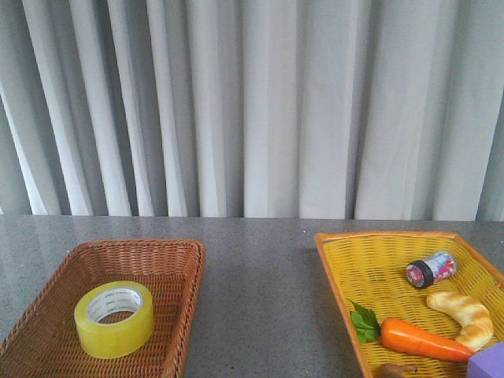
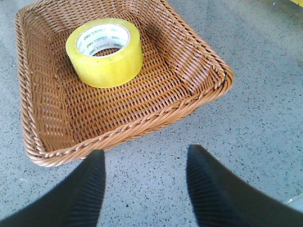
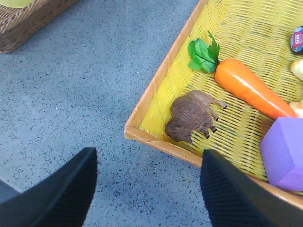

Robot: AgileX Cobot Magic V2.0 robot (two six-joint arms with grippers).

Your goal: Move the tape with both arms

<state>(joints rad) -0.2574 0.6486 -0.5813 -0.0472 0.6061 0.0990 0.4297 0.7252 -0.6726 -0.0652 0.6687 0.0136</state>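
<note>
The yellow tape roll [image 1: 115,317] with a white printed core lies flat in the brown wicker basket [image 1: 177,256] at the front left. It also shows in the left wrist view [image 2: 105,52], inside that basket [image 2: 199,80]. My left gripper [image 2: 146,163] is open and empty over the bare table, just outside the basket's rim and apart from the tape. My right gripper [image 3: 149,165] is open and empty over the table beside the corner of the yellow basket [image 3: 156,90]. Neither gripper shows in the front view.
The yellow basket [image 1: 335,272] at the front right holds a small jar [image 1: 431,269], a croissant [image 1: 465,315], a toy carrot [image 1: 421,340] and a purple block [image 1: 487,365]. The right wrist view shows a brown elephant figure [image 3: 191,116] there too. A grey curtain hangs behind.
</note>
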